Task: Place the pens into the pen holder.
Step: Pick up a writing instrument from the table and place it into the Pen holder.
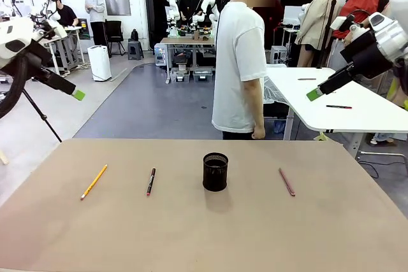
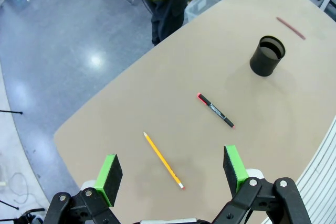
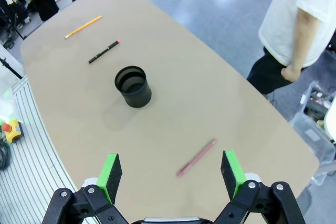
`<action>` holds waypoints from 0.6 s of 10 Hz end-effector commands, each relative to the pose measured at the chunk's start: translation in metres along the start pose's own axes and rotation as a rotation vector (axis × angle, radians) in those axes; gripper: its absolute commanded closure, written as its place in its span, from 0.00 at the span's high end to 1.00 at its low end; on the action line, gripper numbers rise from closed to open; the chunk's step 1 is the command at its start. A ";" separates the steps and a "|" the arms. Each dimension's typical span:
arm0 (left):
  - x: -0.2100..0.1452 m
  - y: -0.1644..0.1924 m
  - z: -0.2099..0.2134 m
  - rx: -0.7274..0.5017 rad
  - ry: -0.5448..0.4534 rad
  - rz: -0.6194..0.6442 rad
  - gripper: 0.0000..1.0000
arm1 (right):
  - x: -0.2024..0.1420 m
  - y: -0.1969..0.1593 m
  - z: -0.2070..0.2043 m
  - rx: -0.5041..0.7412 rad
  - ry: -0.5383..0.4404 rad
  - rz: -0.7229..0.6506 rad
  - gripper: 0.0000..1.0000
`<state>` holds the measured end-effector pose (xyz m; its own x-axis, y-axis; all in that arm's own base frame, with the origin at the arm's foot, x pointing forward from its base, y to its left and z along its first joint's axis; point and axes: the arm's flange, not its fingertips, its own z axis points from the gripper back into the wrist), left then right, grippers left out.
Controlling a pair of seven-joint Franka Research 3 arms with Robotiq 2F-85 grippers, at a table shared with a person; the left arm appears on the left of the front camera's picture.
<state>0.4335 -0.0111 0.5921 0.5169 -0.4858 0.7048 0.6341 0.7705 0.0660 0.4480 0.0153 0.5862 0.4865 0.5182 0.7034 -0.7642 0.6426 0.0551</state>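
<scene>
Three pens lie flat on the tan table (image 1: 204, 234). The yellow-orange pen (image 1: 94, 181) (image 2: 163, 160) (image 3: 83, 27) is at the left, the black pen with a red end (image 1: 150, 181) (image 2: 216, 111) (image 3: 103, 52) beside it, and the reddish-brown pen (image 1: 287, 182) (image 2: 290, 28) (image 3: 196, 157) at the right. The black mesh pen holder (image 1: 215, 171) (image 2: 268, 55) (image 3: 133, 86) stands upright between them. My left gripper (image 1: 78, 94) (image 2: 172, 174) hangs open high above the table's left side. High on the right my right gripper (image 1: 313, 95) (image 3: 172, 172) is open too. Both hold nothing.
A person in a white T-shirt (image 1: 239, 62) stands at the table's far edge, hands down. A white table (image 1: 344, 103) with small items stands behind on the right. Other people and workbenches are farther back.
</scene>
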 end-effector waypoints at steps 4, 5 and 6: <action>0.012 -0.041 0.003 -0.060 0.171 0.110 1.00 | 0.000 0.000 0.001 0.011 -0.016 0.001 1.00; 0.017 -0.054 0.001 -0.071 0.208 0.132 1.00 | 0.000 0.000 0.001 0.011 -0.016 0.001 1.00; 0.022 -0.065 -0.001 0.006 0.216 0.194 1.00 | 0.000 0.000 0.001 0.011 -0.016 0.001 1.00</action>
<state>0.4094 -0.0661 0.5909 0.6962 -0.4508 0.5586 0.5770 0.8144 -0.0619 0.4479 0.0156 0.5862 0.4863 0.5189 0.7031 -0.7645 0.6423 0.0548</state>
